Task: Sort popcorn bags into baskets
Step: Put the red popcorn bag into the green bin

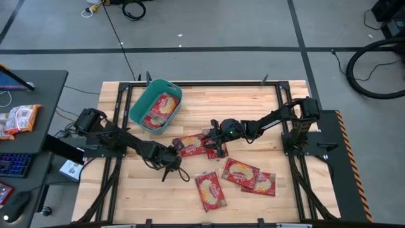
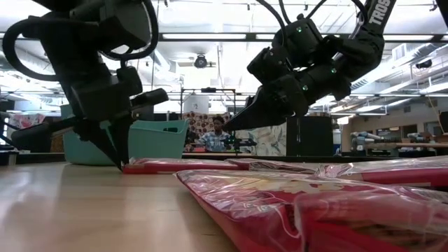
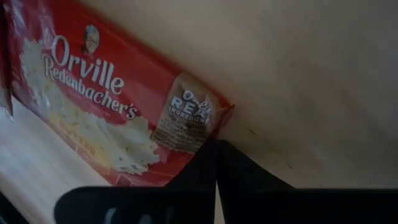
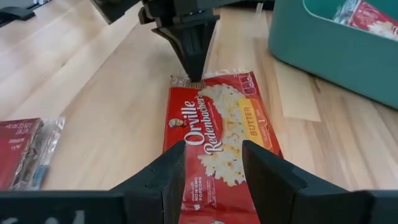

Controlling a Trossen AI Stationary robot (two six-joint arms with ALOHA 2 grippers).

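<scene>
Far left of the high view: dark side desk (image 1: 38, 85) with an orange snack packet (image 1: 18, 118) and part of a keyboard (image 1: 12, 163). Teal tub (image 1: 155, 105), upper left of the wooden table (image 1: 266, 107), tilted, with at least one Orville Redenbacher's popcorn bag (image 1: 159, 109) lying inside. Left gripper (image 1: 172, 154), just left of centre, fingers pinched together, tips down at the short edge of a butter popcorn bag (image 1: 190, 145); the left wrist view shows the closed tips (image 3: 214, 163) at the bag's corner (image 3: 112, 106), and the right wrist view shows the same point (image 4: 194, 62) pressed onto the bag's end seam (image 4: 214, 134). Whether plastic is actually nipped between them, cannot tell. Right gripper (image 1: 215, 134), centre frame, fingers partly open, straddling the opposite end of the same bag; from the low view it hangs above the packet, not touching. Another bag (image 1: 218, 151) overlaps just right of that. Lower centre: one bag (image 1: 211, 190) lying alone. Lower right of centre: two bags overlapping, (image 1: 239, 172) and (image 1: 261, 183). Low view: a seated person (image 2: 218, 133) far back in the room.
</scene>
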